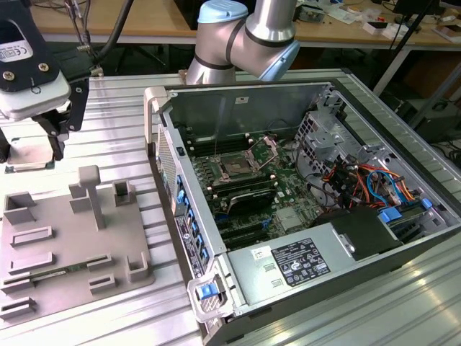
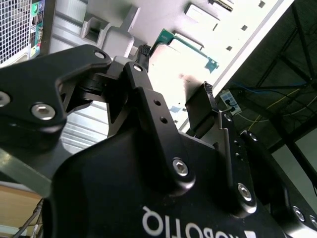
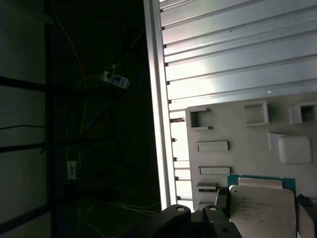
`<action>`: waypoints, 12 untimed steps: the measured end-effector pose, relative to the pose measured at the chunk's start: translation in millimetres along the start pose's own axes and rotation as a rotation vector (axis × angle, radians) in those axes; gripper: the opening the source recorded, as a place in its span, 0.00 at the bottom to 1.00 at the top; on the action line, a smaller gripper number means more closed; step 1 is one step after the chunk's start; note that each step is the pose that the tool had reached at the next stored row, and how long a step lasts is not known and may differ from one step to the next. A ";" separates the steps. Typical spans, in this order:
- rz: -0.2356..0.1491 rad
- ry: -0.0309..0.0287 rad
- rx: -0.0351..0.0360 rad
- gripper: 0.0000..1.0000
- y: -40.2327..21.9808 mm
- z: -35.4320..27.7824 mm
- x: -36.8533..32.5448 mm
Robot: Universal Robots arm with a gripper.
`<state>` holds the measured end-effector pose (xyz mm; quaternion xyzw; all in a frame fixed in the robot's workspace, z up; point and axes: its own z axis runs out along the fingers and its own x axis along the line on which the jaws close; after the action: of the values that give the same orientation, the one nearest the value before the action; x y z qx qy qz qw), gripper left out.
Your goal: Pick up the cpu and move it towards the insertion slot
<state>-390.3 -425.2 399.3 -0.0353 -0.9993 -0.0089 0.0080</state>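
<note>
In the exterior view my gripper hangs at the far left, above the far end of the grey tray. It is shut on the cpu, a flat pale square held level between the black fingers. The first wrist view shows the cpu's silvery top and green edge, with a finger at its side and the tray beneath. In the second wrist view the cpu shows pale with a green rim. The insertion slot lies open inside the computer case, well to the exterior view's right of the gripper.
The open computer case has a raised side wall with a beige handle between the gripper and the socket. A power supply, cables and the drive cage fill its right side. The arm's base stands behind the case. Upright grey blocks rise from the tray.
</note>
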 end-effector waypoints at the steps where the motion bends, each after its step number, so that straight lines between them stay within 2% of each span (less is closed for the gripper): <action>1: 0.000 0.0000 0.0001 0.55 0.0 0.0 -1.1; 4: 0.000 -0.0001 0.0000 0.55 0.4 0.0 -5.8; 6: 0.000 -0.0001 0.0000 0.55 0.8 -0.1 -12.1; 12: 0.000 0.0000 0.0000 0.55 1.4 -0.3 -20.6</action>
<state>-369.6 -425.2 399.3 -0.0353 -0.9993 -0.0089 0.0080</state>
